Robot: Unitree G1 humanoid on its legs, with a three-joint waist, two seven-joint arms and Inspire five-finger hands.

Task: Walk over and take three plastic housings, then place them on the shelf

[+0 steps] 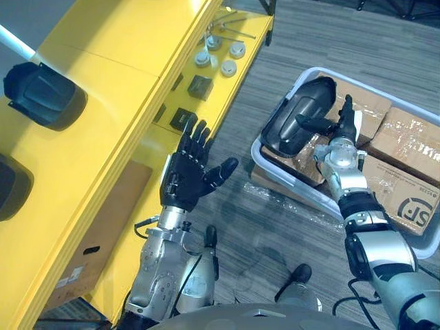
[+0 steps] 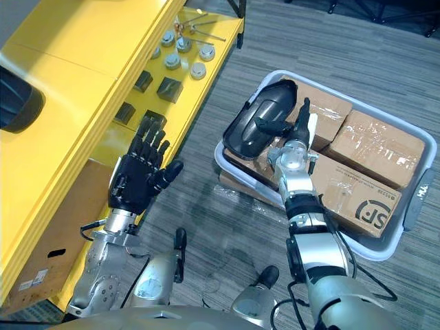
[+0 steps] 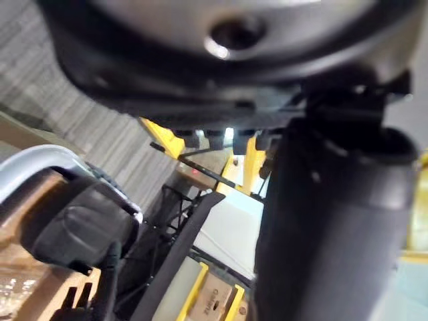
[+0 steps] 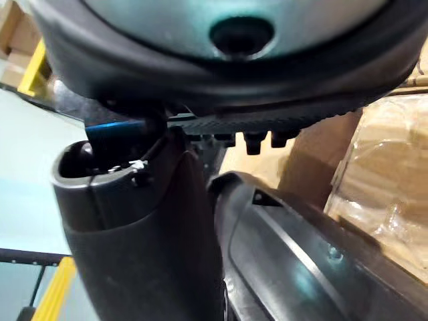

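The right hand's fingers (image 1: 348, 110) stand straight and close together, pointing away from the robot. Its thumb (image 1: 311, 124) juts out sideways across the upper face of a black plastic housing (image 1: 302, 100). Nothing is curled round the part, so the right hand (image 1: 342, 134) is spread rather than gripping. The right wrist view shows the thumb right beside the housing's dark rim, but I cannot tell whether it is pressing on it.

The housing is an elongated shell. It lies tilted in the left end of a pale grey bin (image 1: 256, 152) on the floor, propped over the cardboard boxes (image 1: 412, 144) that fill the rest of the bin. Its long axis slants from the bin's near-left corner up toward the far rim, with the narrower end farthest from the robot.

The left hand's fingers (image 1: 196, 137) are fanned wide and straight, thumb out, holding nothing. The left hand (image 1: 185, 175) hangs palm-down in the air beside the edge of the yellow shelf (image 1: 117, 41), well apart from the bin.

Two more black housings rest on the shelf's top board: a far shelved housing (image 1: 45, 96) and a near shelved housing (image 1: 10, 185) cut off by the view's left edge. The lower board holds small round grey parts (image 1: 220, 58), black blocks (image 1: 199, 86) and thin metal tools (image 1: 230, 27). A crumpled sheet of clear film (image 1: 275, 196) lies on the floor (image 1: 275, 41) just beside the bin's near wall.
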